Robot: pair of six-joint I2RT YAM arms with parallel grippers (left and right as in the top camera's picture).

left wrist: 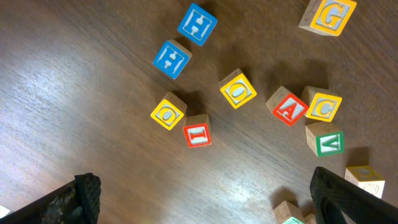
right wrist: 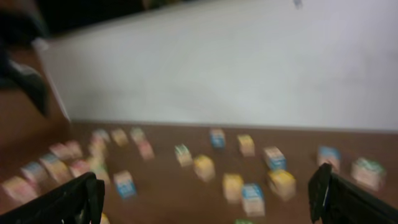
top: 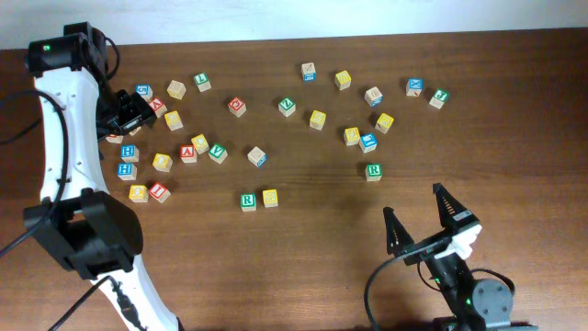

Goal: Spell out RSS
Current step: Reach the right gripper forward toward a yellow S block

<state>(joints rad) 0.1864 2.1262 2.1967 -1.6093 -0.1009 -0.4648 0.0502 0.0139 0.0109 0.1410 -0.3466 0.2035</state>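
A green R cube lies near the table's middle, with a yellow cube just to its right. That cube's letter is too small to read. A second green R cube sits further right. I cannot tell which yellow cubes carry an S. My left gripper hangs open over the left cluster, and its wrist view shows nothing between its fingers. My right gripper stands open at the front right, clear of all cubes. Its wrist view is blurred, and its gripper is empty.
Below the left gripper lie a yellow O, another yellow O, a red I, a red A, a yellow C, a green V and two blue H cubes. Several more cubes are scattered along the back.
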